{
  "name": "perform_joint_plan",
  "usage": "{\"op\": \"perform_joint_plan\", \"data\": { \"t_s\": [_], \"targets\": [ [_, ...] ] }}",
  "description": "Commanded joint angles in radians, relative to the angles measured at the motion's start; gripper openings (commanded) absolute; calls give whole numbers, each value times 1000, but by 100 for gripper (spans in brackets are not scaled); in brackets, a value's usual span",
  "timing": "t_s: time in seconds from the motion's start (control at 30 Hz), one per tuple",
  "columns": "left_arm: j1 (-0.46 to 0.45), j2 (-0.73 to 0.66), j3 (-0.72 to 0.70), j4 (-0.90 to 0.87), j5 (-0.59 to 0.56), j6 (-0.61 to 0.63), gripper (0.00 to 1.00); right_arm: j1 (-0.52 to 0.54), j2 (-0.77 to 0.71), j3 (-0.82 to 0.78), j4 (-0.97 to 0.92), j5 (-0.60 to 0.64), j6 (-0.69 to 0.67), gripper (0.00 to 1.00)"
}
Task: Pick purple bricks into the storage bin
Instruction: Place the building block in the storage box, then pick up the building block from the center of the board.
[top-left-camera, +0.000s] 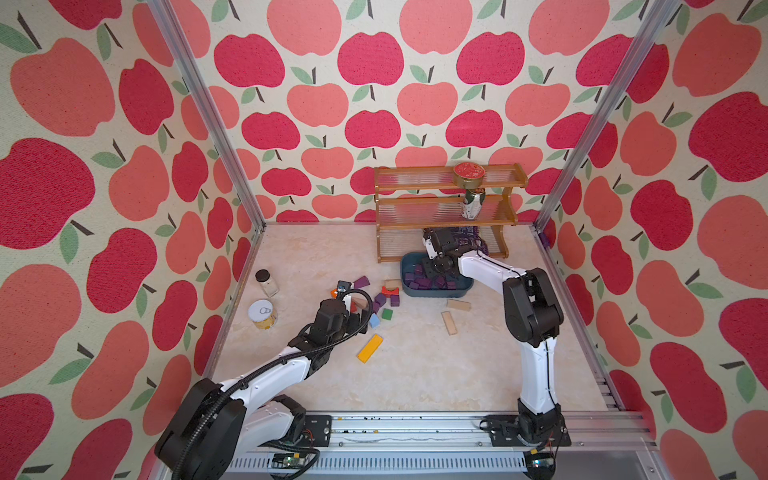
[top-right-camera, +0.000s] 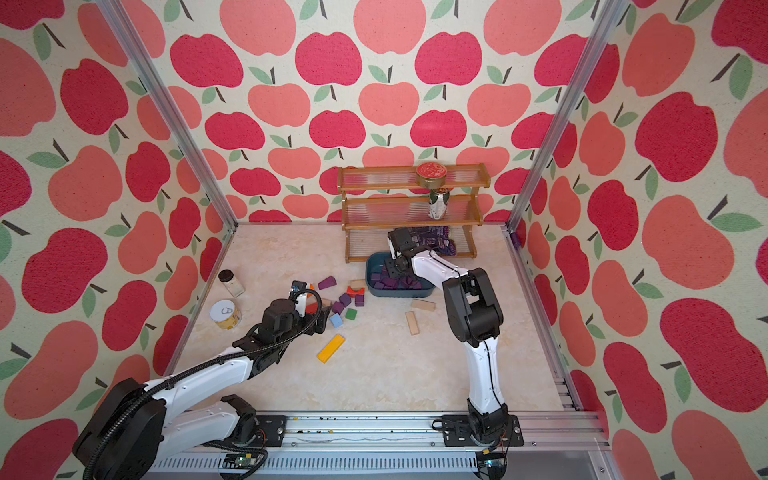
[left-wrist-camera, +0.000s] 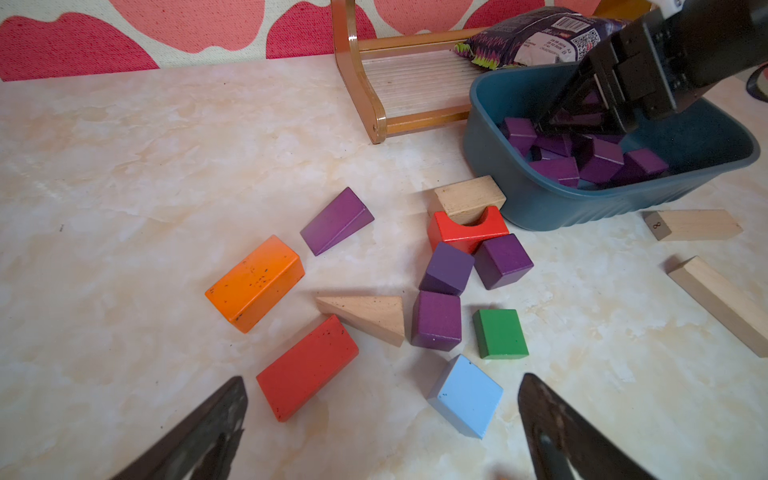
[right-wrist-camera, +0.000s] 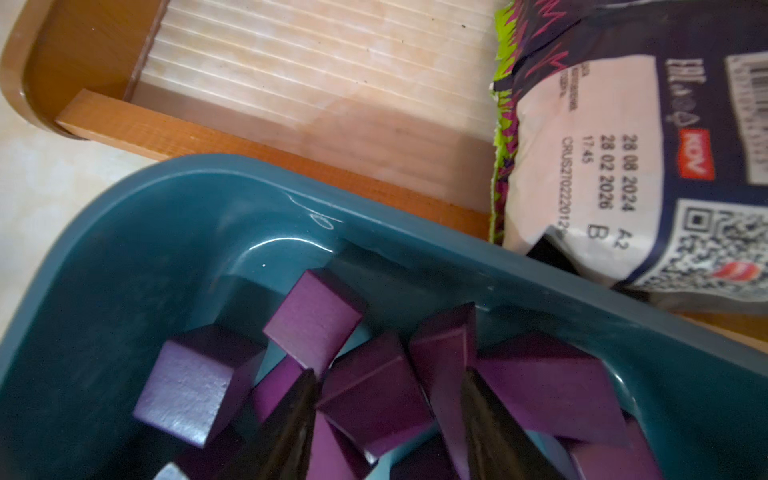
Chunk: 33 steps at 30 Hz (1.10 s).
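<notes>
Storage bin (top-left-camera: 432, 293): shallow teal-blue plastic tub with rounded corners, mouth up, long axis crosswise, just before the wooden three-tier rack (top-left-camera: 415, 212).
Surface: pale marbled tabletop (top-left-camera: 415, 374); apple-print walls (top-left-camera: 370, 62).
Purple bricks (right-wrist-camera: 199, 382): matte dark purple wooden blocks, heaped inside the bin; four loose beside it.
Right gripper (right-wrist-camera: 388, 374): fingers parted in the heap; cannot tell whether they grip.
Left gripper (left-wrist-camera: 382, 378): fingers spread wide, empty.

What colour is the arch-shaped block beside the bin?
Red; the arch block shows best in the left wrist view.
</notes>
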Motion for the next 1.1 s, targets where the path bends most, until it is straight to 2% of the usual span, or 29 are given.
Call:
{"op": "perform_joint_plan", "data": {
  "t_s": [0.0,0.33,0.53,0.73,1.07],
  "targets": [
    [6,11,26,-9,23,-4,99,-3,-51,-41,26,11,24,58],
    [5,28,31,-4,60,7,99,-3,-200,-105,44,-91,50,65],
    [6,24,28,0,75,9,99,-3,-313,-172,87,-156,90,79],
    [5,19,25,1,69,6,99,3,-372,-201,76,-241,89,81],
    [5,13,22,1,49,-1,99,102,-510,-307,25,-191,17,82]
  ]
}}
